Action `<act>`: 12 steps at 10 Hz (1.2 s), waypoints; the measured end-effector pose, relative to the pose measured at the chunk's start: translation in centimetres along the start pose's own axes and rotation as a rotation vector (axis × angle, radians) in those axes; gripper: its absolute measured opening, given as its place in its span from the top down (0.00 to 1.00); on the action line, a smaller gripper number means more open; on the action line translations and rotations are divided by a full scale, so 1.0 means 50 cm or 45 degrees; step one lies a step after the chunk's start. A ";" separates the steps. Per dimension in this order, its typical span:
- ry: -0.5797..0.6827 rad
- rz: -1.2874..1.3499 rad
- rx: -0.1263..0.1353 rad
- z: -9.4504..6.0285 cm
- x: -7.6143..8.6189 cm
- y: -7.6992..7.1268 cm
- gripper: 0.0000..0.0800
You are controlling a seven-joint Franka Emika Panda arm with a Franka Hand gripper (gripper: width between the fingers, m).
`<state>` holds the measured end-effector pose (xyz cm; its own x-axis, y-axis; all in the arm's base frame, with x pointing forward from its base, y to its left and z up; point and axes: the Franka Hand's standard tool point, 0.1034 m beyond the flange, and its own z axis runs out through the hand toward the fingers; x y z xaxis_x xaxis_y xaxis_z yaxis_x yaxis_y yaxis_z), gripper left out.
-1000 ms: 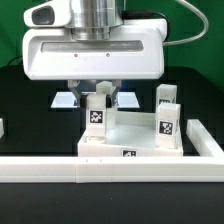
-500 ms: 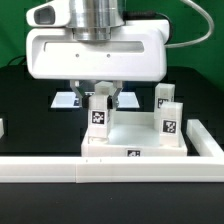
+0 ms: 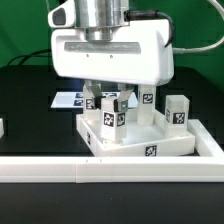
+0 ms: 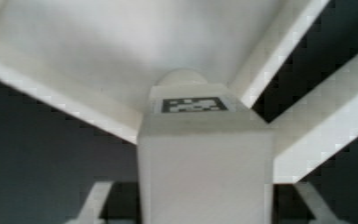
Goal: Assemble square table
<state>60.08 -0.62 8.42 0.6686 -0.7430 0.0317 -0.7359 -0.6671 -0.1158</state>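
One tabletop (image 3: 140, 143), four upright leg blocks (image 3: 110, 115), one border rail (image 3: 100, 168).

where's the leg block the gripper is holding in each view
Exterior view: the leg block stands upright between the fingers of the gripper, over the near-left corner of the tabletop as that view shows it.
Wrist view: the same leg block fills the middle, its tag facing the camera, with the tabletop behind it.
Shared landmark: the black-and-white tag on the block's face.
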 end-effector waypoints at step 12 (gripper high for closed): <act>-0.018 0.079 0.022 0.008 -0.021 -0.021 0.19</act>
<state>60.22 0.88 8.12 0.6235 -0.7818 0.0099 -0.7739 -0.6189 -0.1340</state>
